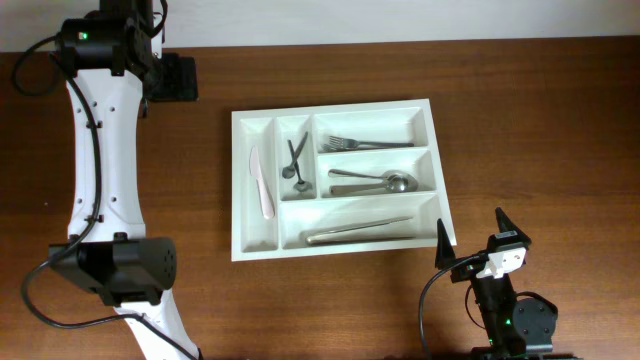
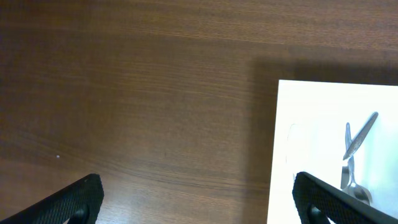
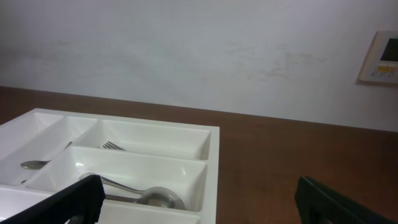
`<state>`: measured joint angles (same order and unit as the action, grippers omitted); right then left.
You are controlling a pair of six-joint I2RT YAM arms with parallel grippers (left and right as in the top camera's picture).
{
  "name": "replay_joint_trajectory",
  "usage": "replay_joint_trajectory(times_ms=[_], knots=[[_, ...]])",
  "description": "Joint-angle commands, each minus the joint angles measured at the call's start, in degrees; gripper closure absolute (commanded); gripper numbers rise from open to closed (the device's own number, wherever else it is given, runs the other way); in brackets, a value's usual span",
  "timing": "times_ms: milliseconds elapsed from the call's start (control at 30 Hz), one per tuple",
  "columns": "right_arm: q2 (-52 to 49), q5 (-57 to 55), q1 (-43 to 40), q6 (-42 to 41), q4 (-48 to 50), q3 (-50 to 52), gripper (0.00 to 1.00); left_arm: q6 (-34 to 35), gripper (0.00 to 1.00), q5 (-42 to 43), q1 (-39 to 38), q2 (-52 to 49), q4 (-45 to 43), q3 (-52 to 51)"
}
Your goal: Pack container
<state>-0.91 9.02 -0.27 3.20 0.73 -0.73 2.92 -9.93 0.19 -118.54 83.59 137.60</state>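
The container (image 1: 238, 200) lies flat on the wooden table (image 1: 540, 100), and neither of my grippers touches it. My left gripper (image 1: 183, 77) hangs off the container's far left corner, well apart from it, its fingers spread wide with nothing between them. In my left wrist view the two dark fingertips (image 2: 74, 202) frame bare wood, with the container's white corner at the right edge. My right gripper (image 1: 474, 236) sits just beside the container's near right corner, also spread wide and empty, looking across the container toward a pale wall (image 3: 186, 50).

Inside the container, the leftmost narrow compartment holds a white plastic knife (image 1: 261, 185). The shorter narrow compartment next to it holds a few small metal pieces (image 1: 296, 166) lying crossed; I cannot tell exactly what each one is. Of the three long compartments, the far one holds forks (image 1: 365, 144), the middle one spoons (image 1: 372, 181), and the near one a long metal knife (image 1: 358, 231).
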Motion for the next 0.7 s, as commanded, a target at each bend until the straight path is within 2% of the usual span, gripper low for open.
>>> replay_joint_trajectory(times_ms=[0,167,267,400,467,500,667], knots=[[0.72,-0.83,0.55,-0.28,0.11,0.42,0.01,0.74,0.01,-0.42,0.2,3.89,0.04,0.76],[0.72,-0.83,0.55,-0.28,0.11,0.42,0.01,0.72,0.01,-0.46,0.2,16.98,0.04,0.76],[0.72,-0.83,0.55,-0.28,0.11,0.42,0.01,0.72,0.01,-4.94,0.26,25.88,-2.56,-0.17],[0.72,-0.83,0.55,-0.28,0.11,0.42,0.01,0.74,0.01,-4.9,0.26,38.66,-2.12,-5.29],[0.72,-0.83,0.55,-0.28,0.11,0.42,0.01,0.76,0.01,-4.81,0.26,44.74,-3.78,-9.77],[0.72,-0.81,0.55,-0.28,0.11,0.42,0.01,0.76,0.01,-4.68,0.26,52.28,-8.15,-17.16],[0.72,-0.83,0.55,-0.31,0.11,0.42,0.01,0.76,0.01,-4.68,0.26,70.58,-22.6,-38.56]])
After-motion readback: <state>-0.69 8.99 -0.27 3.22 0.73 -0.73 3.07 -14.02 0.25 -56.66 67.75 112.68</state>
